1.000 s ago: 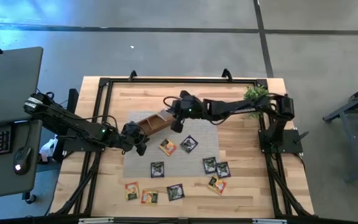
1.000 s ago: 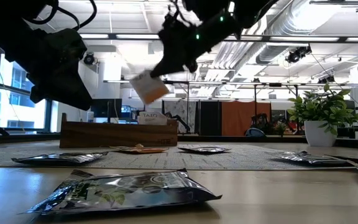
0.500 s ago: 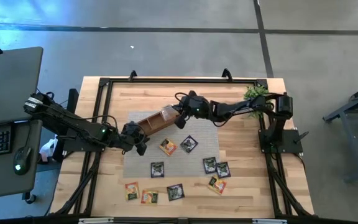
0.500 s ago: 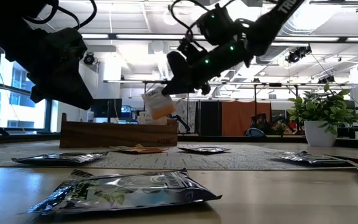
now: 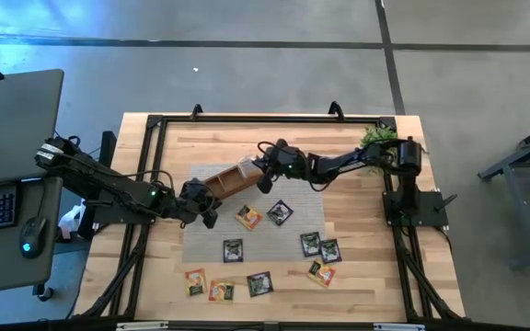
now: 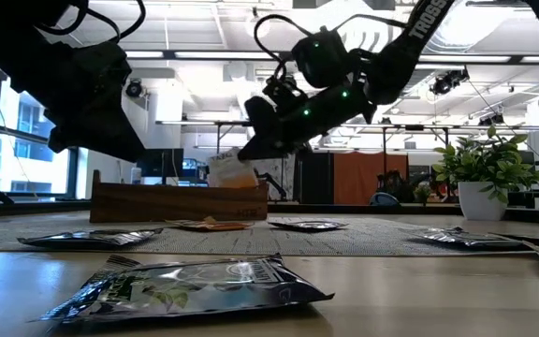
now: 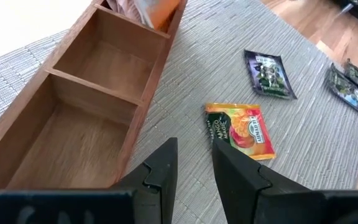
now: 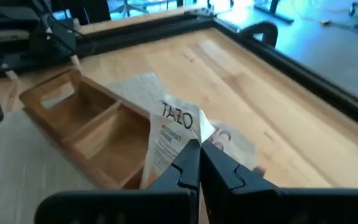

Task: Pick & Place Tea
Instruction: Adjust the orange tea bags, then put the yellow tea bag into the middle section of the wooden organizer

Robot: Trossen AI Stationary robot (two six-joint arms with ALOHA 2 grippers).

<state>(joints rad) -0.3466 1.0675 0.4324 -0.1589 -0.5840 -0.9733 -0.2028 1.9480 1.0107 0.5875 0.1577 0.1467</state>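
Tea sachet (image 8: 174, 134), white with orange, was pinched by its upper edge in my right gripper (image 8: 197, 163), whose fingers were clenched on it. I held it just above the end compartment of the wooden tray (image 5: 231, 178), the end nearest the middle of the table (image 5: 201, 129), and I judged this was so that it could drop upright beside the sachets already standing there. I held it by one edge, I think, so that the free edge could enter the narrow compartment first.

My left gripper (image 7: 191, 165) waited low at the tray's other end, toward the table's left edge, with its fingers a little apart and nothing between them. It stayed out of the way of the right arm.

The other sachets lay flat on the grey mat (image 5: 293, 221) and on the bare wood toward the front edge of the table, well apart from the tray.

The high view showed the whole layout, but the held sachet was hard to see under the arm. The right wrist view showed the grip and the printing on the sachet. The left wrist view showed that two compartments were empty, and a yellow-red sachet (image 7: 240, 129) on the mat near the tray. The low view showed the sachet (image 6: 234, 172) touching or nearly touching the tray's rim; I could not tell which.
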